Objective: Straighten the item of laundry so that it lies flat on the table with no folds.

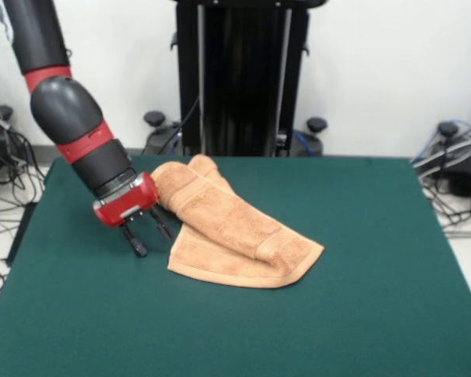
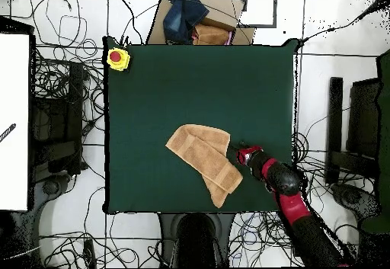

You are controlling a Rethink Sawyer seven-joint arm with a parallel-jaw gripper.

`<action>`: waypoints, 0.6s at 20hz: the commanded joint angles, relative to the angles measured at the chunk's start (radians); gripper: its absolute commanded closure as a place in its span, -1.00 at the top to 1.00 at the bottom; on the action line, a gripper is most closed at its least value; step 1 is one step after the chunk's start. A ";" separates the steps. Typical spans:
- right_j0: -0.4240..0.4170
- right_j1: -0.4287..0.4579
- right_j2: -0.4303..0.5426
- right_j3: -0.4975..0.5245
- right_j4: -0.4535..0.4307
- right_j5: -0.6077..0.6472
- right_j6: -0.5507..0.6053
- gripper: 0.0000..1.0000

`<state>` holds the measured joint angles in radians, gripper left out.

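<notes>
Towel (image 1: 235, 232) lay folded over itself on the table (image 1: 361, 314), its underlayer mostly hidden; the gripper (image 1: 147, 233) stood beside it, fingers apart, holding nothing.

A plain white wall (image 1: 392, 71) fills the back of the front view. Against it stands a tall black column (image 1: 242, 75) on castor feet (image 1: 316, 125). The floor (image 2: 316, 83) is pale, with dark joint lines, and black cables (image 2: 65, 91) lie looped over it on every side. In the overhead view a large white panel (image 2: 14, 121) lies along one side and dark equipment (image 2: 358, 129) stands at the opposite side. A cardboard box (image 2: 217, 22) with dark blue cloth (image 2: 185, 16) in it sits on the floor. A yellow box with a red button (image 2: 117, 58) sits by it. The light is even.
</notes>
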<state>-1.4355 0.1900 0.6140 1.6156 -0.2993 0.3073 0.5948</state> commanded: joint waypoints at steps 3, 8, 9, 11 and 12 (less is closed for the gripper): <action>0.087 0.059 -0.054 -0.120 -0.002 -0.096 0.195 1.00; 0.140 0.112 -0.035 -0.205 0.037 0.049 0.108 1.00; 0.162 0.124 -0.042 -0.229 0.049 0.091 0.093 1.00; 0.197 0.139 -0.055 -0.258 0.069 0.179 0.070 1.00; 0.209 0.144 -0.060 -0.269 0.073 0.210 0.062 1.00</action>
<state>-1.3883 0.1773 0.6116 1.5907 -0.2878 0.3439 0.5948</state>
